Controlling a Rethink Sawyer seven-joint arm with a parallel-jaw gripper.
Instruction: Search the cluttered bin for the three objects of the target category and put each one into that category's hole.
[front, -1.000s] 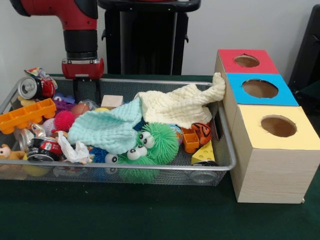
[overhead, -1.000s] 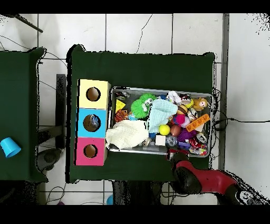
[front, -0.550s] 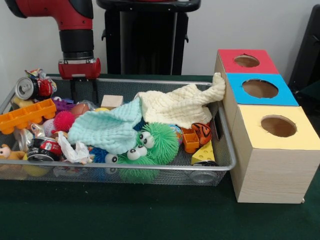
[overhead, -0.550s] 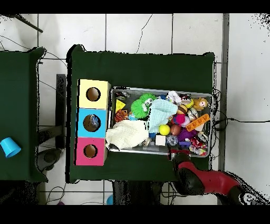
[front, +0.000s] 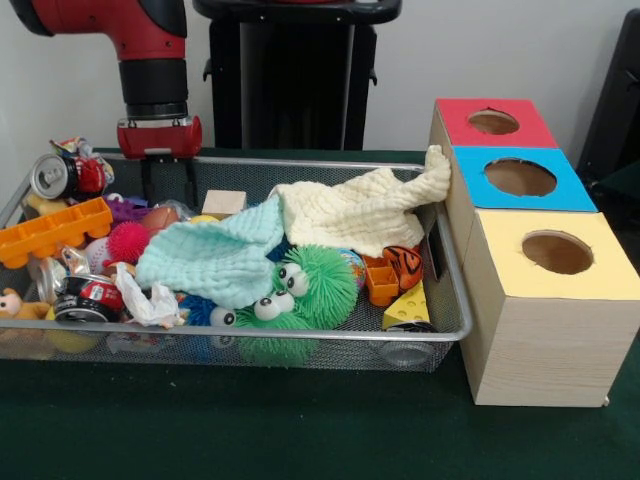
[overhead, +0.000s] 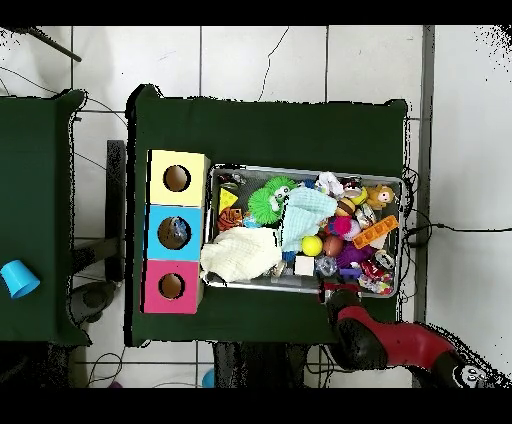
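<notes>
We see the black two-fingered pincer hanging just inside the far rim of the silver wire-mesh bin, at about ten o'clock from the bin's centre in the front view. Its two fingers stand apart with nothing between them, so it is open and empty. Below it, inside the bin, lie a crushed silver drink can, an orange plastic building brick and a pink spiky ball. A pale mint knitted cloth covers the middle, and a cream knitted cloth drapes toward three o'clock, its corner touching the wooden sorting box. The box's lids, each with a round hole, are red, blue and yellow. A green fuzzy toy with googly eyes sits at six o'clock, with a yellow cheese-shaped wedge toward four o'clock. All rest on the dark green table.
</notes>
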